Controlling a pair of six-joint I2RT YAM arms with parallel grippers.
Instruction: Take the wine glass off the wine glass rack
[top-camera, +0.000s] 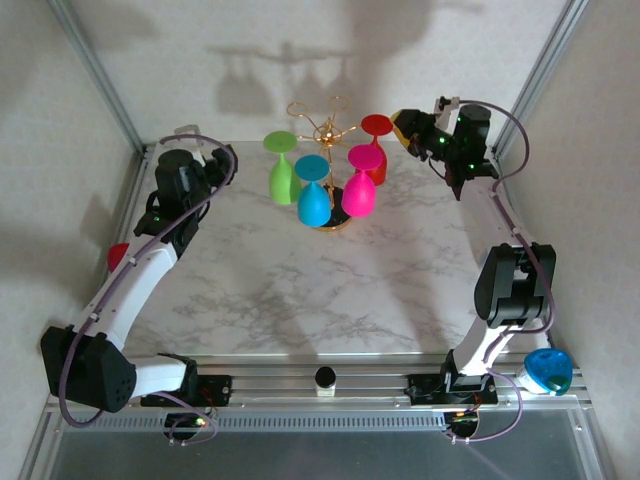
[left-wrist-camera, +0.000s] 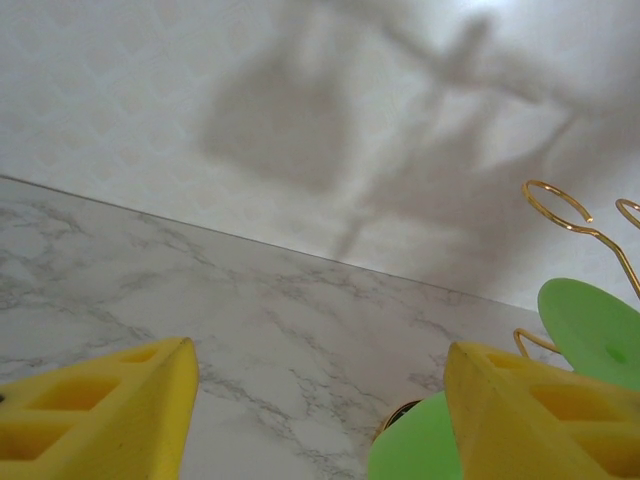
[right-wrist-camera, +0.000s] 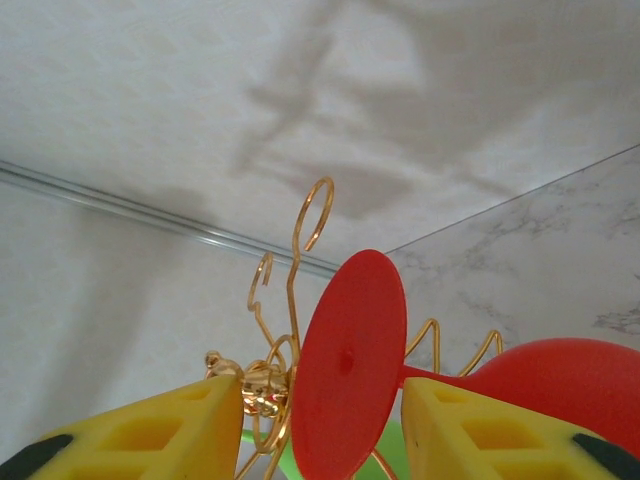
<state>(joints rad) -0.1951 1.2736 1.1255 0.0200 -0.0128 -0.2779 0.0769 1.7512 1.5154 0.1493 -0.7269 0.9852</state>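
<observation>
We find the right gripper (right-wrist-camera: 322, 400) raised at the far right of the table (top-camera: 300, 290), level with the upper part of the wine glass rack (top-camera: 320, 127). Its yellow fingers (right-wrist-camera: 170, 425) stand partly apart on either side of the round foot of the red wine glass (right-wrist-camera: 350, 370). That glass hangs upside down, its foot caught on a gold arm and its bowl beyond the right-hand finger. A gap, with rack wire showing through it, separates the left-hand finger from the foot. The right-hand finger sits just beside the stem, though we cannot tell whether it touches. We judge that nothing is gripped yet. The approach at foot height appears deliberate, since the foot is what the wire loop retains and must be slid clear of it. The left gripper (left-wrist-camera: 320, 355) is held wide apart and empty. The green glass (left-wrist-camera: 595, 330) hangs just past its right-hand finger, with part of its bowl showing between the fingers. We read this as a standby posture. The blue glass (top-camera: 313, 203) and pink glass (top-camera: 359, 195) hang on the near side of the rack, well clear of both sets of fingers. Risk noted: the left-hand finger of the right gripper is near the rack's hub, so a careless squeeze could snag wire.
</observation>
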